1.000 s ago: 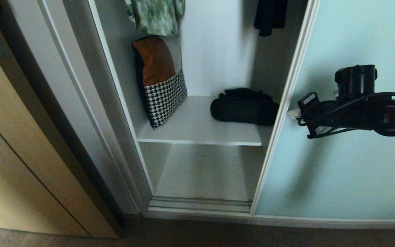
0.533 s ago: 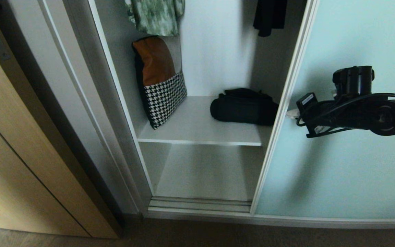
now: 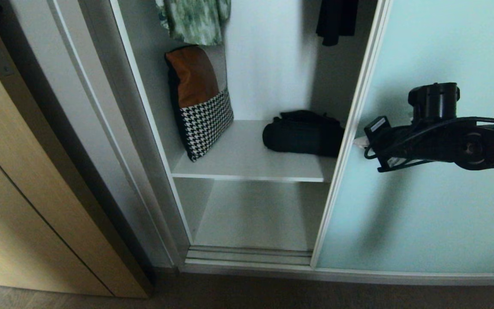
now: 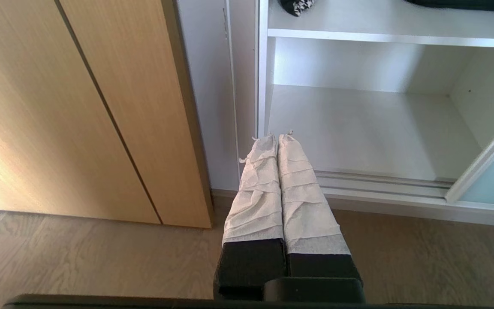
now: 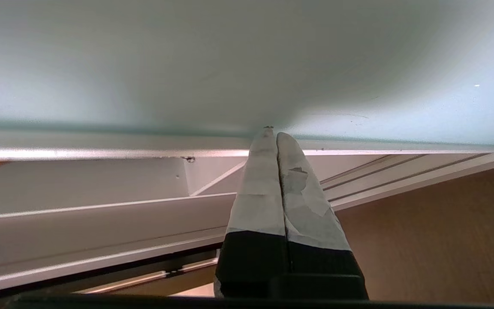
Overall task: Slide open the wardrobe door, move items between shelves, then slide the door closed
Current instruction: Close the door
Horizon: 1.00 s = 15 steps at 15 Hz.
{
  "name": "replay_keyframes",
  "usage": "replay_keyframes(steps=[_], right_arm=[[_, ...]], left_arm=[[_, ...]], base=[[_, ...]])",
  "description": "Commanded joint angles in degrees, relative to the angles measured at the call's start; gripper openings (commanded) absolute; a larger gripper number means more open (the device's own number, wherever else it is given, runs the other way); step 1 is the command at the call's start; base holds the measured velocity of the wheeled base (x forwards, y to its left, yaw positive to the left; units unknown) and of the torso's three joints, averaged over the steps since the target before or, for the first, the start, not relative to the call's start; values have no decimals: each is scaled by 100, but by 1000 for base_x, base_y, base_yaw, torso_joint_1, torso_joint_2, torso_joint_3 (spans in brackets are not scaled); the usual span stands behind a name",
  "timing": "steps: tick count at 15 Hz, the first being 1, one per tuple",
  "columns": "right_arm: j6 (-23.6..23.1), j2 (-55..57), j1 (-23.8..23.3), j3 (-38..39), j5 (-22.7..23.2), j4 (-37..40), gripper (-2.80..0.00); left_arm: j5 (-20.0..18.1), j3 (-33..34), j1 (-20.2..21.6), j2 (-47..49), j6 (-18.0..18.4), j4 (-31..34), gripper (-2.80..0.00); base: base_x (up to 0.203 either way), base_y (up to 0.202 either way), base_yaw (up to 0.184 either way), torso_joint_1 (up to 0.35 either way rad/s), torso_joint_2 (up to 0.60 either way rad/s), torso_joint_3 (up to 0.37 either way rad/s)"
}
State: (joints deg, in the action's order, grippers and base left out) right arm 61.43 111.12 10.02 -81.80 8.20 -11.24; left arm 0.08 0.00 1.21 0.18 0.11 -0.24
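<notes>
- Presently, my right pincer (image 3: 360, 141) is pressed together, holding nothing, with its taped tips against the left frame edge of the sliding wardrobe door (image 3: 423, 206), at about the height of the upper shelf (image 3: 247, 165).
- The right wrist view confirms it: the fingertips (image 5: 268, 141) meet the silver frame where the frosted turquoise glass begins.
- My left pincer (image 4: 278, 141) is also pressed together and empty, parked low in front of the wardrobe, near the tan wood-grain door (image 4: 79, 107) and well apart from the work.
- The opening shows the black bag (image 3: 302, 135) lying on the right part of the upper shelf, its right end hidden behind the door frame. A houndstooth cushion (image 3: 200, 103) leans against the left wall of the same shelf. The lower shelf (image 3: 255, 214) carries nothing I can see.
- Judgement: the step in hand is sliding the door; the bag is being covered further, so I judge the door must travel further left to close the wardrobe.
- Recommended method: keep the tips flat on the metal frame, not the glass, and push straight along the track (image 3: 251, 253), level, without pressing inward.
- Risk: closed tips can slip off the slim frame edge onto the glass or into the opening; a slow steady push guards against this.
- Hanging garments (image 3: 195, 19) sit well above and do not obstruct.
</notes>
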Motion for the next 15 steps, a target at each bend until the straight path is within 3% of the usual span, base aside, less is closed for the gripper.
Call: replay_keyframes(steps=[1, 4, 9, 15], right_arm=[[-39, -50, 338, -29, -101, -1, -280], [-222, -21, 905, -170, -465, 7, -280], [-432, -291, 1855, -257, -684, 37, -280], [-471, -2040, 2199, 1108, -640, -11, -280]], left_arm=[[1, 0, 2, 8, -2, -2, -280], [1, 0, 2, 8, 7, -2, -280], [1, 0, 2, 8, -2, -2, -280], [1, 0, 2, 8, -2, -2, -280]], base=[[0, 0, 0, 0, 0, 0], [0, 0, 0, 0, 0, 0], [0, 0, 0, 0, 0, 0], [0, 0, 0, 0, 0, 0]])
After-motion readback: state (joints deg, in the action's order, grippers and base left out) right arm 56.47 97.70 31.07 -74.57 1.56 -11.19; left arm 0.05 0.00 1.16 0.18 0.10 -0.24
